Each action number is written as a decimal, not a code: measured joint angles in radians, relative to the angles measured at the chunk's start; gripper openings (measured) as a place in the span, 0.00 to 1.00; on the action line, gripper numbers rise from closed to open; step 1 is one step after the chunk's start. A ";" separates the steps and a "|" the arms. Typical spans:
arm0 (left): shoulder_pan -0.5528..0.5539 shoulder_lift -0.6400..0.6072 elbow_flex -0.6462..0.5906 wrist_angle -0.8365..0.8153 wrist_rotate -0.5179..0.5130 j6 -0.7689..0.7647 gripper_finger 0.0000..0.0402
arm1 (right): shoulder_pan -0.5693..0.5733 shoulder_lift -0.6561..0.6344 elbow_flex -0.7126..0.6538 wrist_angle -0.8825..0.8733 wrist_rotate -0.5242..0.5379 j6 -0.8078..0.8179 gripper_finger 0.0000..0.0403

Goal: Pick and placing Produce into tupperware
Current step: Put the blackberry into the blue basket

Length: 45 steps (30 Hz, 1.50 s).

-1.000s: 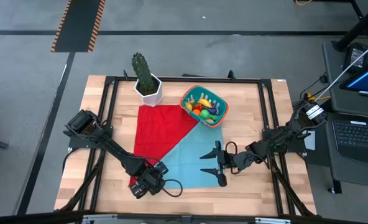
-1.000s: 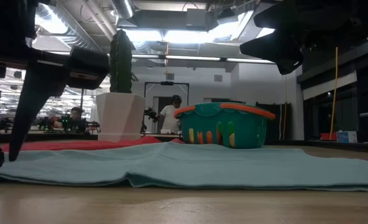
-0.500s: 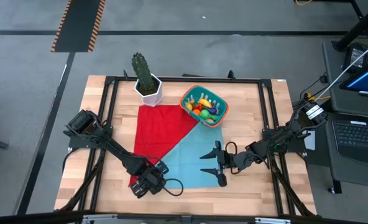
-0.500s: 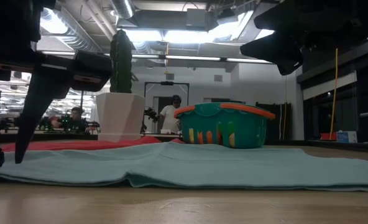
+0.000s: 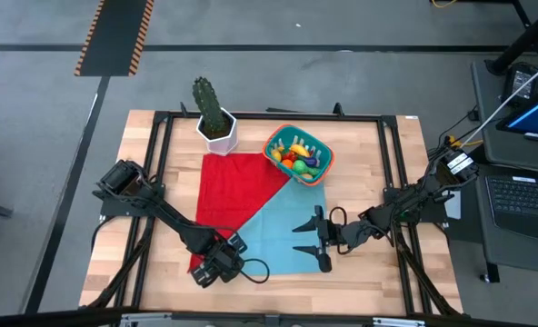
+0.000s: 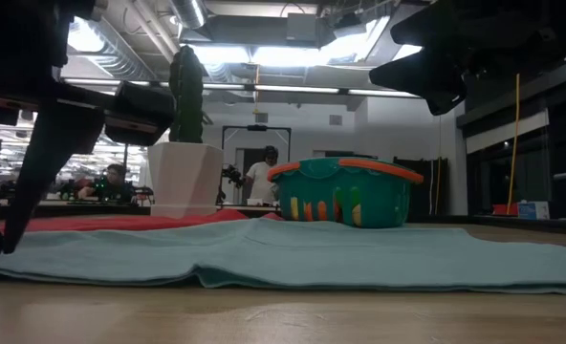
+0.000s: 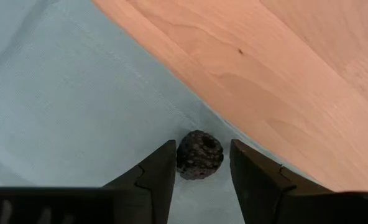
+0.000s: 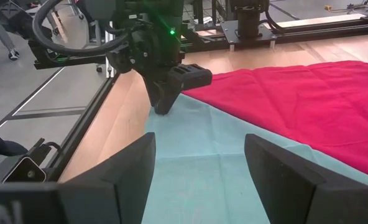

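From the high view, the left end effector [image 5: 216, 266] sits low at the near-left corner of the teal cloth [image 5: 287, 238], and the tupperware [image 5: 298, 154] is well apart at the far side, already holding a pile of produce [image 5: 299, 155]; the right end effector [image 5: 315, 239] waits over the cloth with its fingers spread and nothing in them. The low view mostly shows the left arm's dark fingers coming down to the cloth, tub and cactus [image 6: 186, 92] behind, so it's no help for the grasp itself. The left wrist view is the good one: a small dark bumpy berry [image 7: 199, 154] lies on the cloth right by its edge, between the two fingers [image 7: 158, 175], which bracket it but don't look clamped yet. The risk, I'd say, is that it's round and tiny, so an off-centre squeeze could squirt it onto the bare table [image 7: 277, 74], or the tips could snag the cloth. The right wrist view just shows the left arm from across the cloth, with the red cloth [image 8: 308, 93] beside it.
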 joint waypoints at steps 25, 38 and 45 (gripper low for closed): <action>0.010 0.026 0.003 0.006 0.013 -0.004 0.25 | 0.000 0.000 0.000 -0.010 0.000 0.001 0.62; 0.010 0.015 0.000 -0.014 -0.001 -0.034 0.22 | 0.000 0.000 0.000 -0.010 0.000 0.001 0.62; 0.008 -0.020 -0.001 -0.037 -0.016 -0.046 0.26 | 0.000 0.000 0.000 -0.015 0.000 0.001 0.62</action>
